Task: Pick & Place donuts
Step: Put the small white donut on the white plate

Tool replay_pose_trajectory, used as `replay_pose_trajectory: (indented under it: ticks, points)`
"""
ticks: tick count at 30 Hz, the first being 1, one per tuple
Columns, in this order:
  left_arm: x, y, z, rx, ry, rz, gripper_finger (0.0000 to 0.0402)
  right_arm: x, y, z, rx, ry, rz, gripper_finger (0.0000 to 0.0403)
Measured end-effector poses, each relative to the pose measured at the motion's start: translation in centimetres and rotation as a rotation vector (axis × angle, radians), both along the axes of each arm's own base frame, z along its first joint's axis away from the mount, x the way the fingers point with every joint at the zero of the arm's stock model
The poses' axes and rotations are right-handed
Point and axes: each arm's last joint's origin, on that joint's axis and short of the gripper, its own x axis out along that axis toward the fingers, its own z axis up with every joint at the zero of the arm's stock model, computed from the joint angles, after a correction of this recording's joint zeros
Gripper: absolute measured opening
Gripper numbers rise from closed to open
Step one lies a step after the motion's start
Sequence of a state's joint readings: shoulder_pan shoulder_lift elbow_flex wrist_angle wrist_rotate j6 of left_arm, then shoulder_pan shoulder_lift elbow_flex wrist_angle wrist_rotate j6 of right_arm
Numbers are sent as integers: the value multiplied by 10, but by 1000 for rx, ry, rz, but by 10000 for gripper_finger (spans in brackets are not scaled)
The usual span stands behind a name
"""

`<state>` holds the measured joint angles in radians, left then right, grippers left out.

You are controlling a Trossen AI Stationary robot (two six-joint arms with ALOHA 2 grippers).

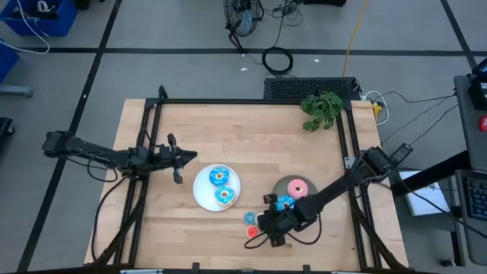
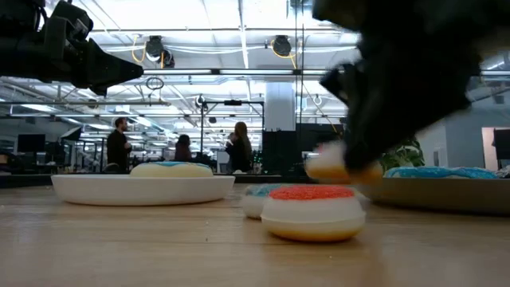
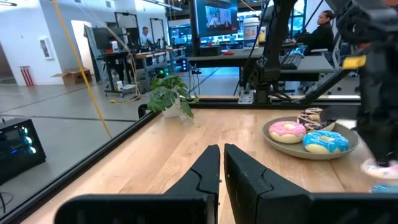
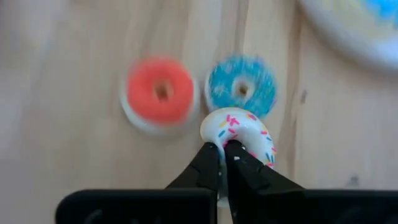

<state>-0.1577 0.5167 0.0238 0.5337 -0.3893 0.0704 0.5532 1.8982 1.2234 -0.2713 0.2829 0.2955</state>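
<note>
Right up against the low camera sits the red-iced toy donut with its cream base (image 2: 313, 211), flat on the pale wooden desk (image 1: 228, 129).

That desk carries everything. The left arm reaches in from the left side, and its gripper (image 1: 180, 158) hangs over bare wood just left of the white round plate (image 1: 202, 195), fingers pressed together and holding nothing. The right arm stretches in from the right edge, low across the front of the desk, its gripper (image 4: 224, 149) pinching the rim of a white-iced ring donut with coloured sprinkles (image 4: 239, 134), lifted just clear of the wood!

The white plate holds two blue-iced ring donuts: one towards the back (image 1: 219, 176), one towards the front (image 1: 224, 195). To its right, well apart, lies the grey round plate (image 3: 348, 149), carrying a pink-iced donut (image 3: 286, 131), another blue-iced donut (image 3: 322, 142) just beside it, and a brown striped donut (image 3: 311, 117) to the right of the blue one.

Between the two plates, near the front edge, two loose donuts lie side by side on the wood: the red one and a small blue-iced ring donut (image 4: 241, 87), nearly touching. The held white donut hovers just beside that pair.

A small green leafy plant (image 1: 323, 109) stands at the far right corner of the desk.
</note>
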Motion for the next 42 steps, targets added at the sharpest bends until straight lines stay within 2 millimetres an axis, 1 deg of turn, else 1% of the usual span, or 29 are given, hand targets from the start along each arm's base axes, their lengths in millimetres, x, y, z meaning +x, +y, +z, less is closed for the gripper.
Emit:
replay_pose_trajectory:
  ticks: [4,7,10,14,18,20,22,24,29,34,37,39,42]
  points:
    - [0,0,0,3,1,0,31,7,-4,20,3,-54,19,3]
    - [0,0,0,3,2,0,31,10,-12,32,-24,-84,3,3]
    - [0,0,0,3,2,0,31,16,-24,43,-54,-114,-15,3]
    - [0,0,0,33,10,6,31,34,-46,57,-51,-152,-62,3]
    - [0,0,-1,50,21,6,31,54,-64,64,-51,-162,-9,3]
    - [0,0,-1,50,27,6,31,69,-71,69,-48,-217,-7,3]
    - [0,0,-2,51,31,5,31,82,-78,72,-54,-227,8,2]
    - [0,0,-3,53,47,5,31,98,-84,70,-53,-248,23,2]
    - [0,0,-8,52,89,3,31,136,-95,54,-63,-224,93,2]
    - [0,-1,-11,55,122,-33,31,171,-108,46,-122,-248,100,2]
    - [0,-3,-15,78,168,-94,31,183,-112,41,-156,-258,124,2]
    - [0,-5,-17,99,190,-135,31,187,-116,39,-154,-262,119,2]
    - [-1,-8,-21,115,227,-175,31,189,-131,36,-140,-246,70,2]
